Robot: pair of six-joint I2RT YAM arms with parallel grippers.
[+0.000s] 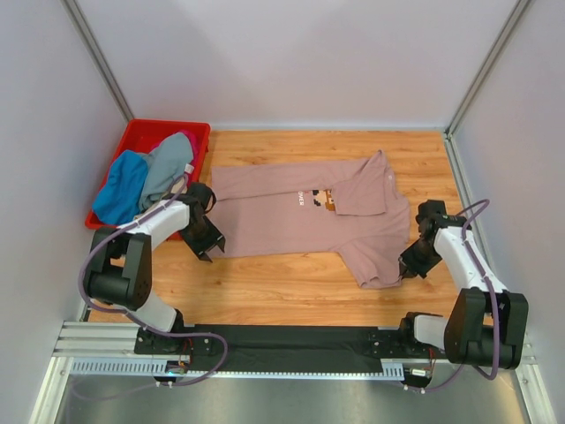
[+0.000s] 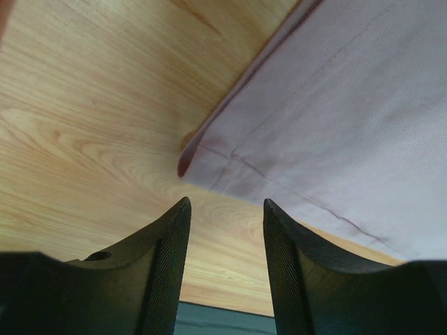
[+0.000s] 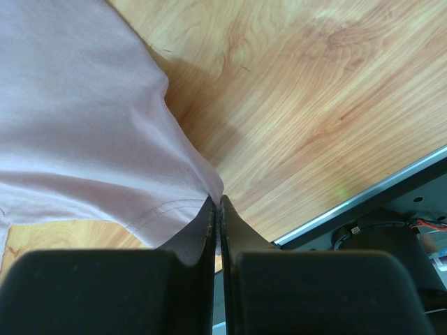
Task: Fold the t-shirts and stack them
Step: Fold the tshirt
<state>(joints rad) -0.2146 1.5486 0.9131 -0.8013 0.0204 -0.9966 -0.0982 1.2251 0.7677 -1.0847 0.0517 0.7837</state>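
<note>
Black fingers of the right claw (image 3: pixel 218 202) fill the bottom of the right wrist view, pressed together and clenched on a pinch of the dusty-pink cloth t-shirt (image 3: pixel 70 105), whose stitched sleeve edge rises from the wooden table (image 3: pixel 314 105) into the grip. From above, that right claw (image 1: pixel 410 268) sits at the shirt's near right corner, by the lower sleeve. The dusty-pink cloth t-shirt (image 1: pixel 300 216) lies spread sideways across the middle of the wooden table (image 1: pixel 291 291), hem to the left, small chest print facing up. The left claw (image 2: pixel 225 202) is released, its two fingers apart, with the shirt's hem corner (image 2: pixel 202 157) just ahead of the gap and not between them; in the top view the left claw (image 1: pixel 210 247) stands just beside the near left corner. A red plastic crate (image 1: pixel 132 141) at the far left holds a crumpled blue t-shirt (image 1: pixel 119 190) and a grey t-shirt (image 1: pixel 168 163).
</note>
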